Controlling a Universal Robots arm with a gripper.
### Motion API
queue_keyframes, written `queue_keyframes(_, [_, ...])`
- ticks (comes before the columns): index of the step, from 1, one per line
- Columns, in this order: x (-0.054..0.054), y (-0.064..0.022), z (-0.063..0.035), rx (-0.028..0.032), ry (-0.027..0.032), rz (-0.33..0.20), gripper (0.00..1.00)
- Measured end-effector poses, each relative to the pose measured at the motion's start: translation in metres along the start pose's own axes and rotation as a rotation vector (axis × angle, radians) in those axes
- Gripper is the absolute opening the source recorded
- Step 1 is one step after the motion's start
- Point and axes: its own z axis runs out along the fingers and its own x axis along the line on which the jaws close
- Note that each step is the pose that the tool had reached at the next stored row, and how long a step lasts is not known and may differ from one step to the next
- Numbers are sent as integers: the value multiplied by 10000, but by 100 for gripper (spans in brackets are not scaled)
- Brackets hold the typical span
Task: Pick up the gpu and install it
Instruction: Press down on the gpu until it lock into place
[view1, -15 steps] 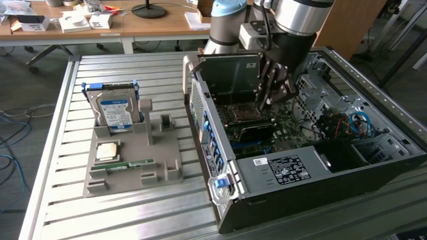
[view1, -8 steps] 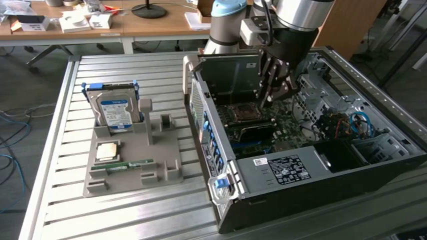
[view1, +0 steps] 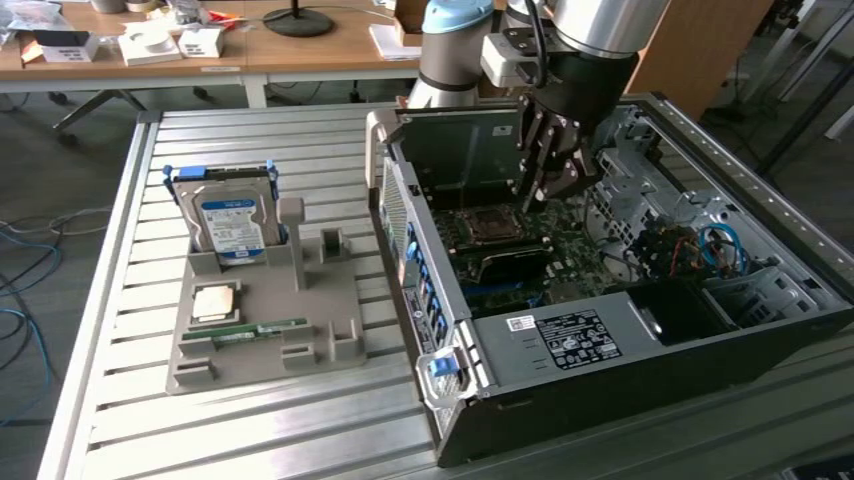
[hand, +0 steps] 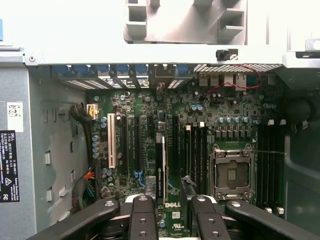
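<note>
The gpu (hand: 160, 170) stands edge-on in a slot of the motherboard, a thin dark card with a pale strip along its edge. In the exterior view the gpu (view1: 507, 262) is a dark card low inside the open computer case, below the processor socket. My gripper (view1: 547, 195) hangs over the motherboard, a little above the card and apart from it. Its black fingers (hand: 142, 220) stand apart on either side of the card's line, and the gripper (hand: 171, 207) is open with nothing between them.
The case walls (view1: 574, 340) and drive bay surround the work area. Coloured cables (view1: 694, 250) lie at the exterior view's right. On the slatted table a grey holder (view1: 267, 350) carries a hard drive (view1: 230, 225), a processor (view1: 214, 303) and a memory stick (view1: 247, 332).
</note>
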Motion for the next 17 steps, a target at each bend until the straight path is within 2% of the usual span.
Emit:
queue_keyframes(11, [0,0,0,0,0,0,35])
queue_keyframes(13, [0,0,0,0,0,0,46])
queue_keyframes(14, [0,0,0,0,0,0,46])
queue_keyframes(17, [0,0,0,0,0,0,64])
